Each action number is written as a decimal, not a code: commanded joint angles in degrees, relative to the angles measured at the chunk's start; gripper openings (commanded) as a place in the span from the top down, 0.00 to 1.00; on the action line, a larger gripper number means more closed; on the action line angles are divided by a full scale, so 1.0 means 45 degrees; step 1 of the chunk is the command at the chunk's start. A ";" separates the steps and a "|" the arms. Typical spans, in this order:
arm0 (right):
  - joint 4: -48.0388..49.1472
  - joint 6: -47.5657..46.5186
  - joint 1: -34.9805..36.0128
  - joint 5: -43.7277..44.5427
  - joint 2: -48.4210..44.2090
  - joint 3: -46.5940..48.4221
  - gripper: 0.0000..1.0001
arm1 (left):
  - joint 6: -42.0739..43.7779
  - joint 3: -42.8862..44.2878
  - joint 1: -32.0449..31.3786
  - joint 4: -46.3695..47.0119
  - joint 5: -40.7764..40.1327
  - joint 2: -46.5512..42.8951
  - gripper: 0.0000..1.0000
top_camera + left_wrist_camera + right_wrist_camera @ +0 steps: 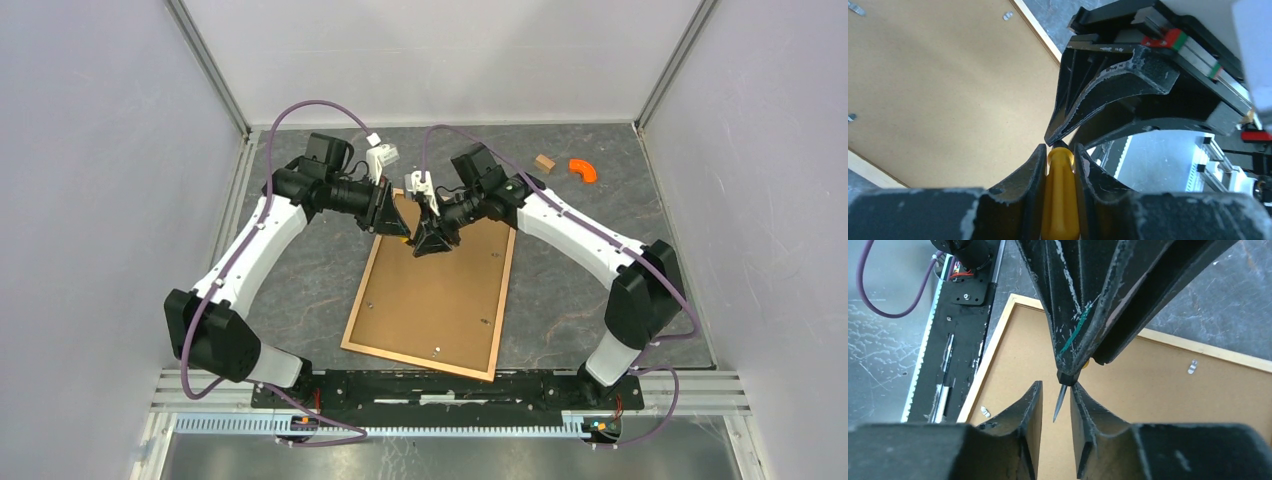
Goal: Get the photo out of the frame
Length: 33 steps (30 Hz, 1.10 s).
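One frame (360,292) beneath, left fingers (1030,190) pinching yellow screwdriver (1060,200), right fingers (1030,410) flanking tip (1059,405)

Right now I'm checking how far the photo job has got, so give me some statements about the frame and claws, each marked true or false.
1. The frame lies face down, its brown backing board upward. True.
2. The left claw grips a yellow-handled screwdriver. True.
3. The photo already lies out beside the frame. False: no photo shows; the backing board sits in the frame.
4. The orange piece rests on the backing board. False: it lies on the table at the far right, beside a small wooden block.
5. The right claw hangs over the frame's near end. False: it meets the left claw over the far end.
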 commanded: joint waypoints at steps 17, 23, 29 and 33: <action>0.1084 0.1680 0.0004 0.0095 -0.0606 -0.0800 1.00 | -0.1828 -0.0875 0.0546 0.2006 0.0341 -0.1338 0.44; 0.1399 0.1824 -0.1604 0.0135 -0.1350 -0.1882 1.00 | -0.1785 -0.0808 0.1178 0.1906 -0.1045 -0.1683 0.00; 0.0775 0.1136 -0.4934 0.2126 -0.1849 -0.3173 1.00 | 0.0084 -0.0775 0.1258 0.0934 -0.3236 -0.1957 0.00; 0.0174 0.0569 -0.7409 0.3808 -0.1300 -0.3360 1.00 | 0.1365 -0.0891 0.1235 0.0089 -0.4299 -0.1945 0.00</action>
